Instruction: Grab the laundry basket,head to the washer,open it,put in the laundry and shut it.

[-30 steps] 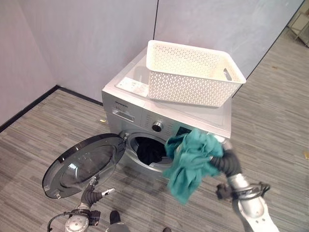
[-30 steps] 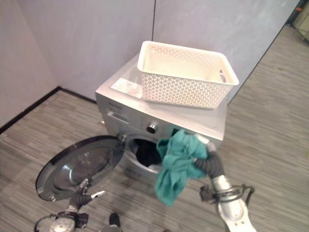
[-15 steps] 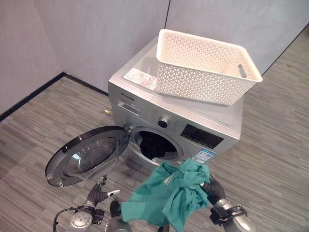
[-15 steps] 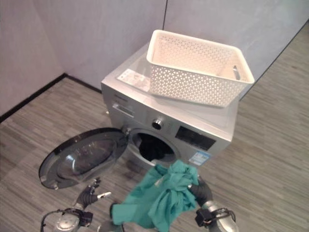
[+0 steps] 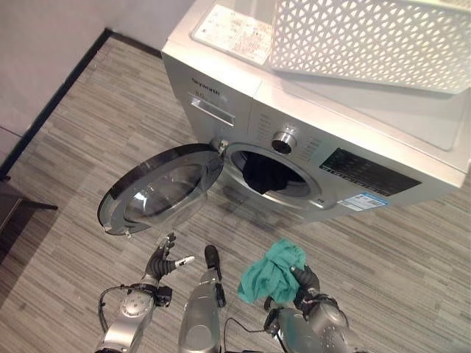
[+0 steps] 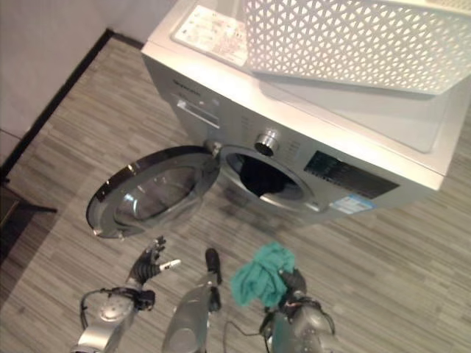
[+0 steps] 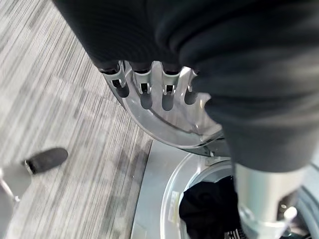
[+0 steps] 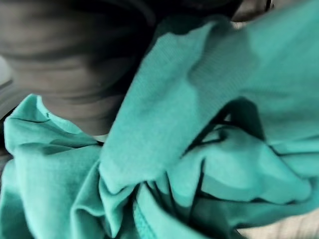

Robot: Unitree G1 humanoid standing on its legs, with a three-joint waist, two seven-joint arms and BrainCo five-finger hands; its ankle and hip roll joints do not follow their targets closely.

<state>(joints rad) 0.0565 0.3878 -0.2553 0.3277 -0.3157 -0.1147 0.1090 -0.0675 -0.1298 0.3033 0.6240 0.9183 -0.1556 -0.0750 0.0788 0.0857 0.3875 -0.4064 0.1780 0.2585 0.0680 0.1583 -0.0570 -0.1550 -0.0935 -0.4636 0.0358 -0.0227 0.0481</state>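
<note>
Teal cloth [image 5: 271, 271], a bunched garment, is clamped in the right hand [image 5: 304, 279], low in front of the robot and above the grey wood-look floor [image 5: 66, 184]. The fingers are curled into the folds. From this hand the drum opening [image 5: 271, 175] of the silver washing machine [image 5: 309, 125] lies ahead and slightly to the left. A dark garment [image 7: 209, 211] already sits inside it. The round door [image 5: 160, 188] hangs wide open on its left-side hinge, so the path from the right hand to the opening looks free, and this hand is the nearer one. The left hand [image 5: 163, 259] is below the door's rim with its fingers relaxed and apart, holding nothing. The white lattice laundry basket [image 5: 375, 37] stands on top of the machine.
</note>
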